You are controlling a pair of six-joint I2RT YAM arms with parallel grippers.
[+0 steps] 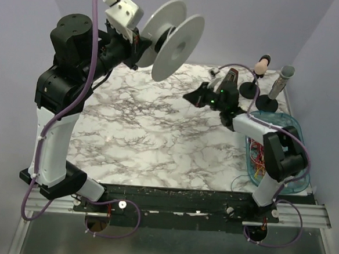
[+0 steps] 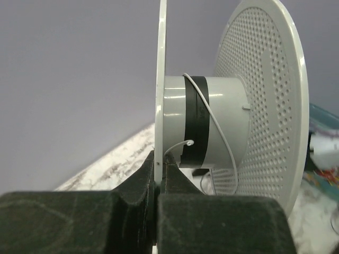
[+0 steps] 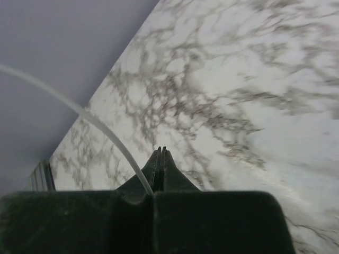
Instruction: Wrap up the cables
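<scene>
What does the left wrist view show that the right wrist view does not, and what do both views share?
Only the left wrist view: the grey spool, the black band on its hub, and the left end effector shut on the rim of one flange.
Only the right wrist view: the right end effector, shut, with the white cable running into its fingers.
Both: the white cable (lying over the hub in the left wrist view), the marble table and the plain wall.
</scene>
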